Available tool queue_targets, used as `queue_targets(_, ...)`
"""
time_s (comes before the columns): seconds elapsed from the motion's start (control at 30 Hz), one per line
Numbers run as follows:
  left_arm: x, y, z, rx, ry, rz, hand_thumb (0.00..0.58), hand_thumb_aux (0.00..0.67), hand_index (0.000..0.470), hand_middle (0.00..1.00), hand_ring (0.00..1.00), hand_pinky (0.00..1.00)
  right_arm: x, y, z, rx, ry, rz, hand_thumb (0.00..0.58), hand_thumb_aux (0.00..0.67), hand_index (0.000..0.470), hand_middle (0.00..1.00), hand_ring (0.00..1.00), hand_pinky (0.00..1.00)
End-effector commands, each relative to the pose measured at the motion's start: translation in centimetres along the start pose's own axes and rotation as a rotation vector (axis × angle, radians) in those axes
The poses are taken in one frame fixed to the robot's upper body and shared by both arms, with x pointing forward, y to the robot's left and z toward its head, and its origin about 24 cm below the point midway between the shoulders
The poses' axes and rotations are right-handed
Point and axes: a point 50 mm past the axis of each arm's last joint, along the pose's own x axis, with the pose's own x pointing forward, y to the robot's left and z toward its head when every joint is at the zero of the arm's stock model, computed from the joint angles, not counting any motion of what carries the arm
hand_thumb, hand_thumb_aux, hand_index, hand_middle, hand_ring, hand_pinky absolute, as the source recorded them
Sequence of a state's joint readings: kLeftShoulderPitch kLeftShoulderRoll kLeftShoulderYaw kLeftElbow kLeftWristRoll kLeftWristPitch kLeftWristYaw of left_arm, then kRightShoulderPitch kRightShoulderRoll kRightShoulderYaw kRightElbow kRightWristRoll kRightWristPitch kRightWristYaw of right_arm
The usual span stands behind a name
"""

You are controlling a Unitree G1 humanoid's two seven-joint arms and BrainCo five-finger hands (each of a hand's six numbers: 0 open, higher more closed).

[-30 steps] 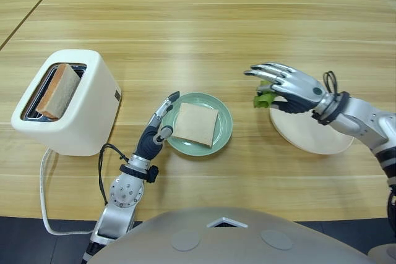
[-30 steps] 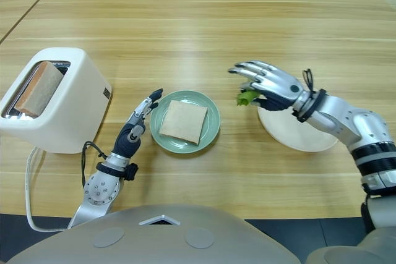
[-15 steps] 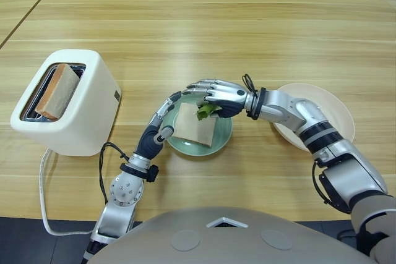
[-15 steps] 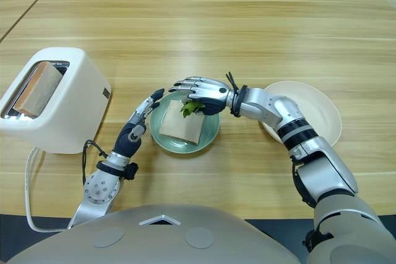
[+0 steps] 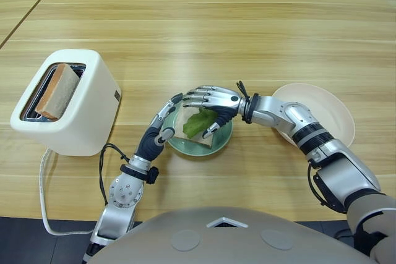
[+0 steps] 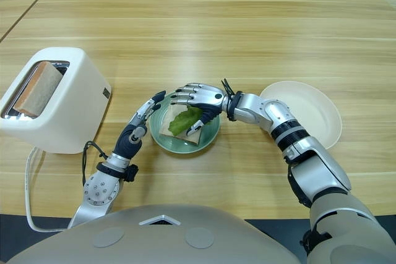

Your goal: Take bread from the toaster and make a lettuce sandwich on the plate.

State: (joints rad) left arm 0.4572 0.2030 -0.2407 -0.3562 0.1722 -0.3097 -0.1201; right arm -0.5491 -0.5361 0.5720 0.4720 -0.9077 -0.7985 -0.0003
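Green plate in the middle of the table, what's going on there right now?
The robot is partway through a lettuce sandwich. Its right hand is low over the green plate, where a lettuce leaf lies on a slice of bread. The hand has let go of the leaf. Its left hand is open beside the plate's left rim. A second slice stands in the toaster at the left, not yet taken out.
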Motion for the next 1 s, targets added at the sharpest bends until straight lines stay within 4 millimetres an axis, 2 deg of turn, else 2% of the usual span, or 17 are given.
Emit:
queue_targets(0.03, 0.1, 0.0, -0.1, -0.007, 0.008, -0.008, 0.000, 0.000, 0.000, 0.00, 0.00, 0.00, -0.4, -1.8, -0.6, -0.035, 0.015, -0.028, 0.000, 0.000, 0.000, 0.00, 0.00, 0.00)
queue_targets(0.2, 0.1, 0.0, 0.0, -0.006, 0.006, -0.007, 0.000, 0.000, 0.000, 0.00, 0.00, 0.00, -1.4, -2.8, -1.4, -0.065, 0.057, -0.051, 0.000, 0.000, 0.000, 0.00, 0.00, 0.00)
queue_targets(0.37, 0.1, -0.2, 0.1, -0.004, 0.002, -0.014, 0.000, 0.000, 0.000, 0.00, 0.00, 0.00, -3.2, -2.8, -1.7, -0.033, 0.089, -0.065, 0.000, 0.000, 0.000, 0.00, 0.00, 0.00)
queue_targets(0.63, 0.1, -0.3, 0.2, -0.001, -0.001, -0.026, 0.000, 0.000, 0.000, 0.00, 0.00, 0.00, -4.7, -1.3, -0.4, 0.001, 0.028, 0.033, 0.000, 0.000, 0.000, 0.00, 0.00, 0.00)
queue_targets(0.9, 0.0, -0.4, 0.1, -0.002, 0.010, -0.029, 0.000, 0.000, 0.000, 0.00, 0.00, 0.00, -8.3, -3.9, 0.1, 0.053, 0.023, -0.013, 0.000, 0.000, 0.000, 0.00, 0.00, 0.00)
queue_targets(1.0, -0.1, -0.2, -0.4, 0.008, 0.045, -0.022, 0.000, 0.000, 0.000, 0.00, 0.00, 0.00, -9.1, -3.1, 0.7, 0.104, 0.017, 0.051, 0.000, 0.000, 0.000, 0.00, 0.00, 0.00)
